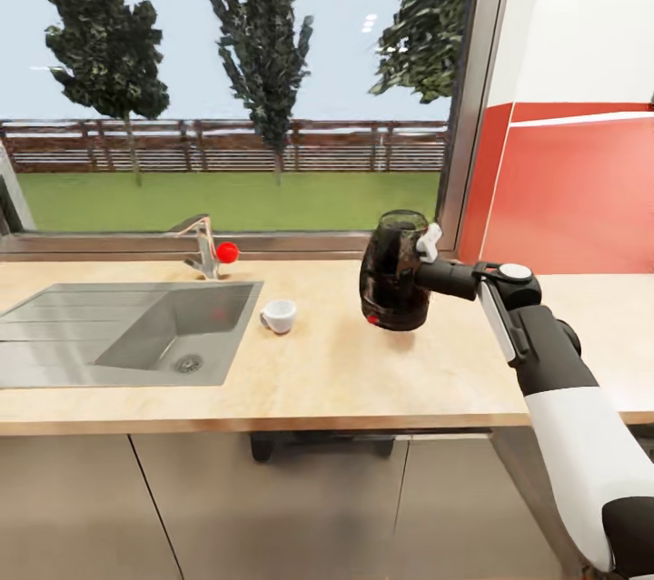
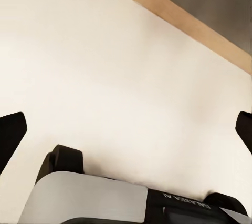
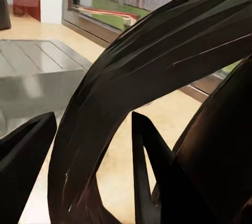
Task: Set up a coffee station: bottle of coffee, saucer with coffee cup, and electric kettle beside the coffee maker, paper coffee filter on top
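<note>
Closest to the head camera, the right arm's white forearm reaches far and left across the wooden countertop to the right gripper, which meets the handle side of the dark electric kettle. In the right wrist view the kettle's curved black handle runs between the two dark fingers, so I judge the gripper clenched on that handle. The kettle stands upright with its base at or just above the counter; contact is hard to tell. A white coffee cup sits to its left, just beside the sink, with no saucer under it.

Placing the kettle appears to be the step in hand. Next it must be settled flat and then let go, near where the coffee maker belongs.

The left gripper hangs with its fingers spread wide, holding nothing, over a pale surface.
</note>
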{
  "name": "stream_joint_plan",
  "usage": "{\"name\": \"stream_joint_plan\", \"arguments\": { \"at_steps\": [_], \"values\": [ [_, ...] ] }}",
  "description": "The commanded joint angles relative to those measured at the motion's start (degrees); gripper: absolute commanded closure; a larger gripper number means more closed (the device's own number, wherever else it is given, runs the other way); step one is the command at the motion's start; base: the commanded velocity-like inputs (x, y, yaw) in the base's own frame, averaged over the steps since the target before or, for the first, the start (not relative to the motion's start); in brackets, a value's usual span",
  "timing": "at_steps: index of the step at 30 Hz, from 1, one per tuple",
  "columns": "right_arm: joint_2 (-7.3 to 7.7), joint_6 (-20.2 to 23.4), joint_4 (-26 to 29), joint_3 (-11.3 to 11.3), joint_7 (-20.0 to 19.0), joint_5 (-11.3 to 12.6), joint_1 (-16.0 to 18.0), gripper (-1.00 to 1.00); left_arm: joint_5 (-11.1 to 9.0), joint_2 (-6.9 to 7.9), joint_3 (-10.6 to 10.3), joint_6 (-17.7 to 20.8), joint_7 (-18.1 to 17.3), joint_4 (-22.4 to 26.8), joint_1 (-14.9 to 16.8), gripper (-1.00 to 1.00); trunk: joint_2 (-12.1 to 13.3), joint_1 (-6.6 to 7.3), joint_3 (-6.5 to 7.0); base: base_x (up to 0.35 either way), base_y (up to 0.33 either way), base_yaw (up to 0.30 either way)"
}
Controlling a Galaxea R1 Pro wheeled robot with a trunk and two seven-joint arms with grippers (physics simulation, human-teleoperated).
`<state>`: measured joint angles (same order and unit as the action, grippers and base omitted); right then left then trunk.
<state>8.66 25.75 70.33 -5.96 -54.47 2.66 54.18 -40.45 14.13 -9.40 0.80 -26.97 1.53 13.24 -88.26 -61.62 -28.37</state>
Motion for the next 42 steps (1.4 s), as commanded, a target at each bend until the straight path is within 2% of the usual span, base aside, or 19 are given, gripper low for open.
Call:
{"name": "stream_joint_plan", "arguments": {
  "at_steps": [1, 3, 4, 25, 31, 42],
  "values": [
    [0.04, 0.7, 0.1, 0.1, 0.0, 1.0, 0.1, 1.00, -0.6, 0.02, -0.5, 0.1, -0.2, 0.0, 0.0, -1.00, 0.0, 0.04, -0.06, -0.331, 0.000, 0.000],
    [0.04, 1.1, 0.1, 0.3, 0.0, 1.6, 0.1, 1.00, -0.6, 0.02, -0.5, 0.1, -0.2, 0.0, 0.0, -1.00, 0.0, 0.04, -0.06, -0.331, 0.000, 0.000],
    [0.04, 1.7, 0.2, 0.6, 0.0, 2.7, 0.1, 1.00, -0.6, 0.02, -0.5, 0.1, -0.2, 0.0, 0.0, -1.00, 0.0, 0.04, -0.06, -0.321, 0.000, 0.000],
    [0.04, 1.8, 0.2, 0.6, 0.0, 2.9, 0.0, 1.00, -0.6, 0.02, -0.5, 0.1, -0.2, 0.0, 0.0, -1.00, 0.0, 0.04, -0.06, -0.250, 0.000, 0.000],
    [0.04, 1.8, 0.2, 0.5, 0.0, 3.0, 0.0, 1.00, -0.6, 0.02, -0.5, 0.1, -0.1, 0.0, 0.0, -1.00, 0.0, 0.04, -0.06, -0.062, 0.000, 0.048],
    [0.04, 1.8, 0.2, 0.5, 0.0, 3.1, 0.0, 1.00, -0.6, 0.02, -0.4, 0.1, -0.1, 0.0, 0.0, -1.00, 0.0, 0.04, -0.06, -0.007, 0.000, 0.236]
  ]
}}
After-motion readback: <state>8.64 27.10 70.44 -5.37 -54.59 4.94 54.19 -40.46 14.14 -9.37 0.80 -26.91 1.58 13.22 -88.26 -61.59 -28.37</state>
